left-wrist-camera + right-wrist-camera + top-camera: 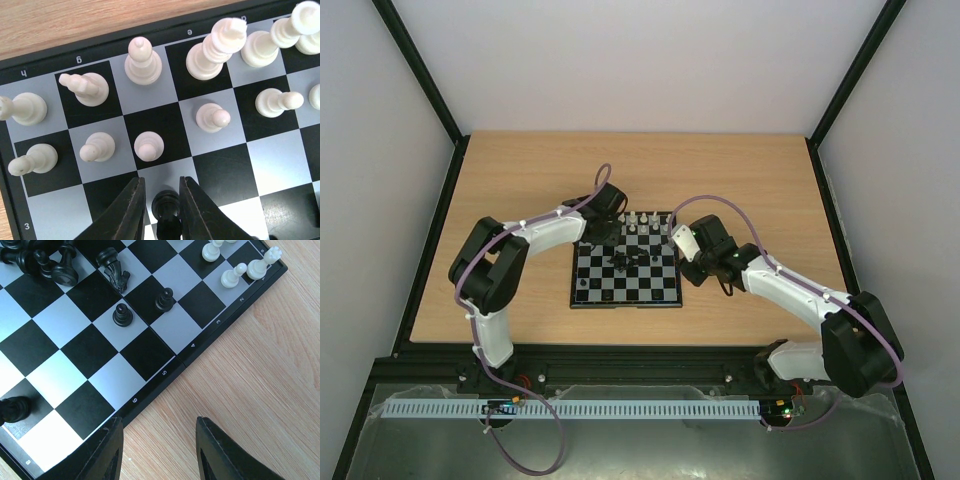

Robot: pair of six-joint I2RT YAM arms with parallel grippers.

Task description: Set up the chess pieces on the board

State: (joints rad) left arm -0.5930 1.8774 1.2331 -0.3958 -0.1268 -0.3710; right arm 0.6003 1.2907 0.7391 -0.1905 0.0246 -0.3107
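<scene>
1. Left hand [162, 181]: closed on one black pawn [166, 209], fingers against both its flanks, low over a pale square of the board [100, 44].
2. Just ahead of the fingertips: six white pawns [148, 146] in a row. Beyond them: about six taller white pieces [142, 62].
3. Hazard: a shallow pinch lets the pawn twist out. Forward drift topples the nearest white pawn.
4. Right hand [159, 422]: open, empty, above the worktop [260, 390]. Ahead of it: two upright black pawns [122, 315], one fallen knight [112, 269] and an uncountable black heap [62, 272].
</scene>
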